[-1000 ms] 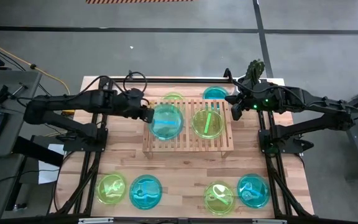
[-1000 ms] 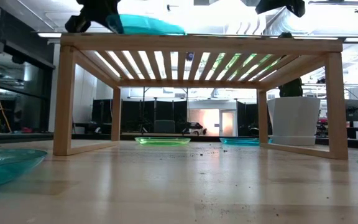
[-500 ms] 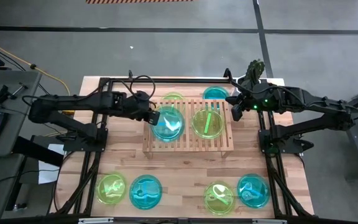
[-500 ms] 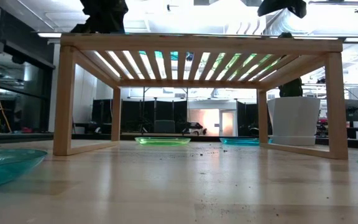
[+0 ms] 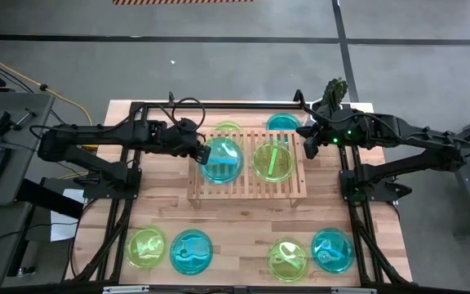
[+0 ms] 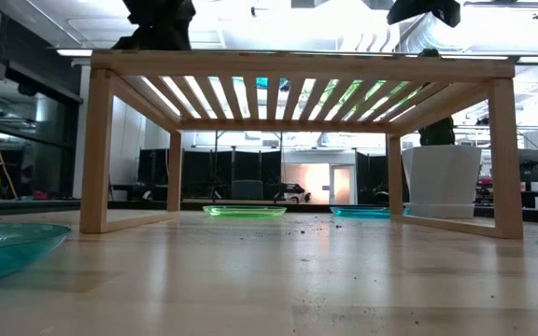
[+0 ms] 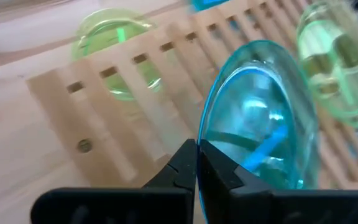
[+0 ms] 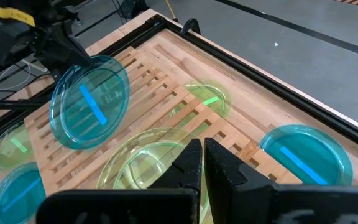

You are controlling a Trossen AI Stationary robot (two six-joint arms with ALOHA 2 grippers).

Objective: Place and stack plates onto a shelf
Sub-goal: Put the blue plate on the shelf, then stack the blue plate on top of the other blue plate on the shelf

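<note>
Cyan plate (image 5: pixel 220 159) lay on the wooden shelf (image 5: pixel 246 187), its rim pinched between the closed fingers of the left gripper (image 5: pixel 199 152). Beyond it sat a green plate (image 5: pixel 273 162) on the slats. The right gripper (image 5: pixel 309 140) hung just past the shelf's far end, fingers together, empty.

We see the left gripper (image 5: pixel 203 153) has carried the cyan plate (image 5: pixel 220 160) further inward and lower over the shelf (image 5: pixel 246 188).
</note>
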